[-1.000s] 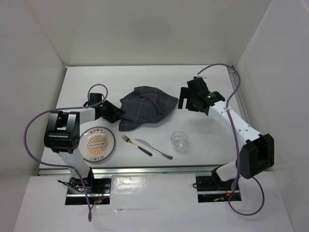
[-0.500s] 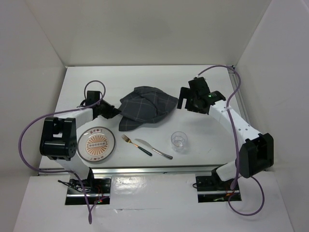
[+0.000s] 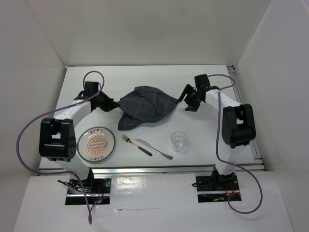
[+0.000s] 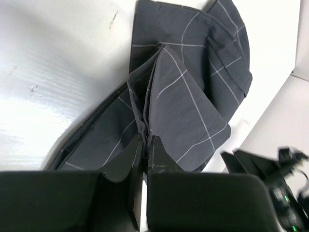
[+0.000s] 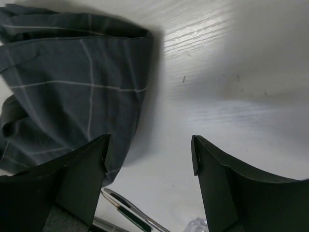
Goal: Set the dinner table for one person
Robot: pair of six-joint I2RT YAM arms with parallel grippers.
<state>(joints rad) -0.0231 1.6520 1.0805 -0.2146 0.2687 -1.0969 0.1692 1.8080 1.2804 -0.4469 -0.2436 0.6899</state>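
A dark grey cloth (image 3: 145,107) with thin light grid lines lies crumpled in the middle of the white dinner table (image 3: 145,77). At the cloth's left edge, my left gripper (image 3: 115,104) is shut on it. In the left wrist view the cloth (image 4: 188,92) rises in a pinched fold between the closed left gripper (image 4: 145,139). My right gripper (image 3: 184,97) stands open just off the cloth's right edge. In the right wrist view the right gripper (image 5: 149,154) has bare table between its fingers, and the cloth (image 5: 72,87) reaches its left finger.
Along the near side lie a patterned plate (image 3: 97,144), a fork (image 3: 134,143), a knife (image 3: 153,149) and a clear glass (image 3: 179,141). The knife (image 5: 130,212) and the glass (image 5: 198,225) show low in the right wrist view. White walls enclose the table.
My left gripper has risen at the cloth's left edge and shut on a fold. The right arm has swung in, bringing its gripper close to the cloth's right edge, jaws slightly narrower.
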